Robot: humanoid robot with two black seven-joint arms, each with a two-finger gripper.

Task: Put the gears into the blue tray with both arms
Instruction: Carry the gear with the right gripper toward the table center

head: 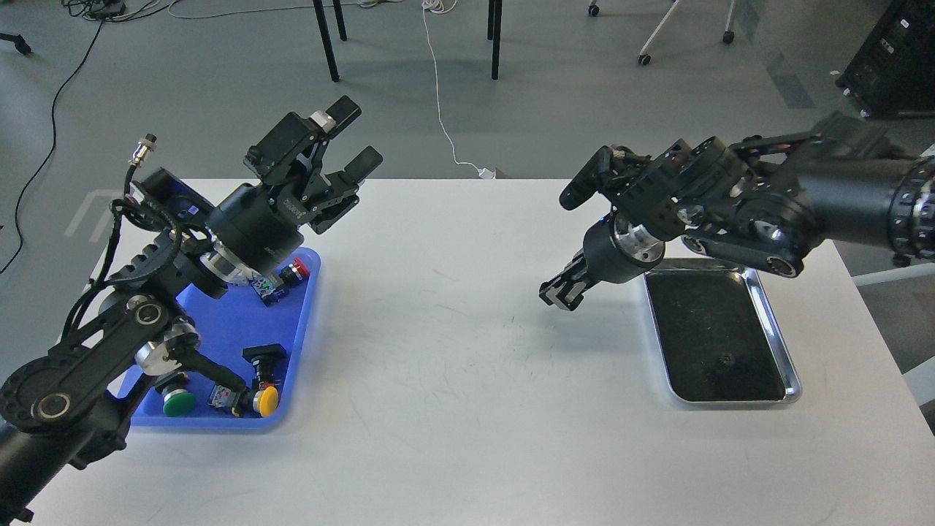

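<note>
One gear lies as a tiny black toothed wheel on the dark floor of the metal tray at the right. The blue tray sits at the left, partly under my left arm. Above the blue tray's far edge, my left gripper points up and away, open and empty. My right gripper hangs over bare table just left of the metal tray, pointing down-left with its fingers pressed together. Whether anything is pinched between them is too small to tell.
The blue tray holds push-button switches with a green cap, a yellow cap and a red cap. The white table spreads between the two trays. Chair and table legs stand on the floor beyond the far edge.
</note>
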